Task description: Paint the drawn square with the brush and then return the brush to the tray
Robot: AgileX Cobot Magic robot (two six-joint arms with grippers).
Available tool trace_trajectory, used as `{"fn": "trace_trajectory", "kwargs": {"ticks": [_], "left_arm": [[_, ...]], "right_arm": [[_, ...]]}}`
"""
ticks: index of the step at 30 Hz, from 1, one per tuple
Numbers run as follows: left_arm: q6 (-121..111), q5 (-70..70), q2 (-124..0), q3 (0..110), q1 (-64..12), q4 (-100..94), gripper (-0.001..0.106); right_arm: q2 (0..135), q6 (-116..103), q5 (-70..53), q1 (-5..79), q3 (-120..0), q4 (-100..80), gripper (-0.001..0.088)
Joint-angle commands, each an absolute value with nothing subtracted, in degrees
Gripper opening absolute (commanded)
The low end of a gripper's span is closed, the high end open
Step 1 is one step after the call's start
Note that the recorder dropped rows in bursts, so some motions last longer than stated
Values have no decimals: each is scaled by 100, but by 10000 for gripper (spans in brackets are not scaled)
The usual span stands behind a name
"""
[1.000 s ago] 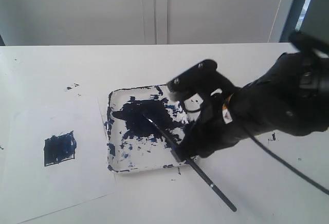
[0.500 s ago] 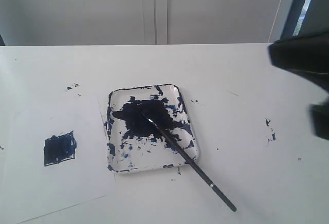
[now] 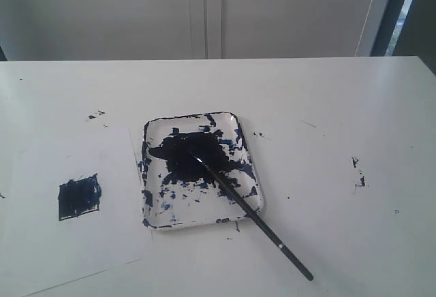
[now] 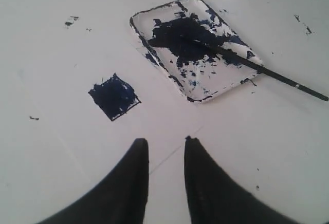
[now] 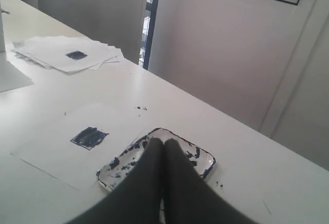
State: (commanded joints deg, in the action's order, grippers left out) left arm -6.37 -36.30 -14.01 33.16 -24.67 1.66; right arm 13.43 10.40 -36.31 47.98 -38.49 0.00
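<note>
Gone from the wide view, the right gripper point(image 5: 163, 141) that hung over the tray point(image 3: 158, 130) a second ago sits high above it, fingers pressed together on nothing. The brush point(image 3: 248, 210) lies tip in the tray's navy smear (touching it, I think), its handle jutting over the near corner onto the table point(image 3: 327, 106). The drawn square point(image 3: 79, 197), on the paper point(image 3: 68, 242) left of the tray, is painted in. The left gripper point(image 4: 164, 141) hovers, fingers parted, empty.

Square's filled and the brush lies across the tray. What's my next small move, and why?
Probably just park the right tool clear, shut and empty: the drawn square looks fully painted, and the brush rests tip in the tray, handle overhanging onto the table.
</note>
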Motion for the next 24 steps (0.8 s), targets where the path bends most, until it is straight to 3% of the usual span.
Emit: {"fn": "trace_trajectory", "kwargs": {"ticks": [4, 8, 24], "left_arm": [[-386, -1857, -1464, 2499, -2467, 166, 304], [-69, -1722, -1677, 2015, -2467, 119, 304], [0, -2314, -1735, 1851, -2467, 77, 305]], "right_arm": [[1353, 1040, -2126, 4798, -2983, -141, 7], [1488, 1040, -1337, 4798, -2292, -141, 7], [1548, 1005, -1989, 4798, -1979, -63, 8]]}}
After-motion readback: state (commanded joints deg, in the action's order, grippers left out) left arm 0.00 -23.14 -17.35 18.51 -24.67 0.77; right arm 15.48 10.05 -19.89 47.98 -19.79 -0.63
